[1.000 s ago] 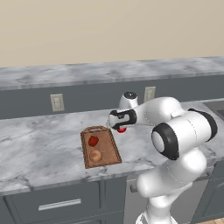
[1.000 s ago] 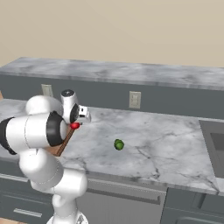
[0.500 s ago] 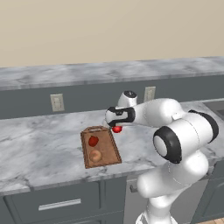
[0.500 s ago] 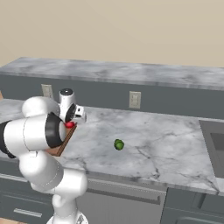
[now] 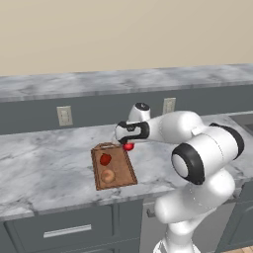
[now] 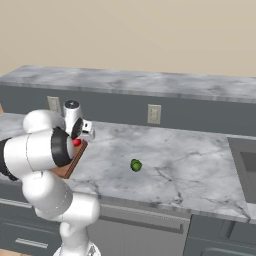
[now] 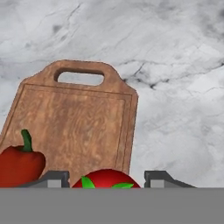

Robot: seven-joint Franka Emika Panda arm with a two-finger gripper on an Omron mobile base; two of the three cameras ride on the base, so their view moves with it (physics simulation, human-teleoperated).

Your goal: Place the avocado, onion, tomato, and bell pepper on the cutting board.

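**Tomato carried to the board's edge**

The fingers (image 7: pixel 106 177) grip the tomato (image 5: pixel 128 146) above the right rim of the cutting board (image 5: pixel 113 166), near its handle end. Bell pepper (image 5: pixel 105 159) and onion (image 5: pixel 108 175) already lie on it (avocado (image 6: pixel 135 165) waits on the table (image 6: pixel 190 170)). Shift over bare wood before releasing, clear of the pepper.

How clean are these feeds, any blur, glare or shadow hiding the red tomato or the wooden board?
Left base view: sharp, evenly lit, the round red tomato in the gripper is readable. Hand view: no glare, brown wooden cutting board grain crisp, tomato cropped at the bottom. Right base view: the small dark-green avocado casts no visible shadow on the marble counter.
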